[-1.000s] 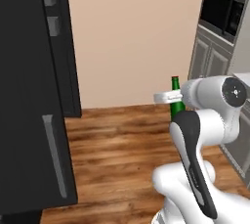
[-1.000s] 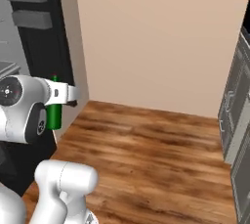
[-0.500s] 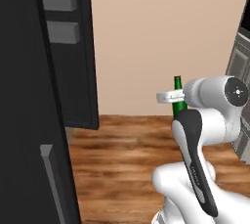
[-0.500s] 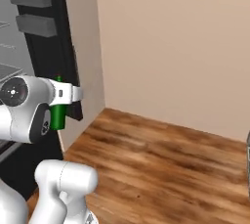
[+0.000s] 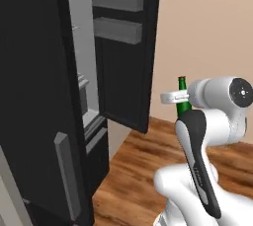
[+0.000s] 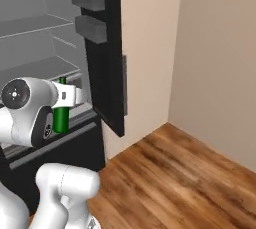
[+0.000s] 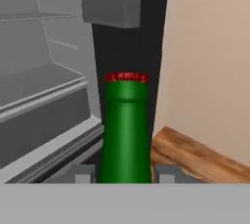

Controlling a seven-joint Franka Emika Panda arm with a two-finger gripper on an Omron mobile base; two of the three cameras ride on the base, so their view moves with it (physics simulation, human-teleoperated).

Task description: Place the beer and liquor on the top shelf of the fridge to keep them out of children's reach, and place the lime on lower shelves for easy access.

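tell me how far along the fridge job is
Done: the fridge door is open, and its visible shelves are bare. In hand: the claw grips the beer upright, facing the fridge interior. Left: set the beer on the top shelf; the liquor and lime are yet to be brought.

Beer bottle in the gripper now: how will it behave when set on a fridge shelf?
The beer bottle looks tall and slim, so probably tippy. Smooth glass may slip in the gripper. Rigid, likely breakable against the fridge shelves.
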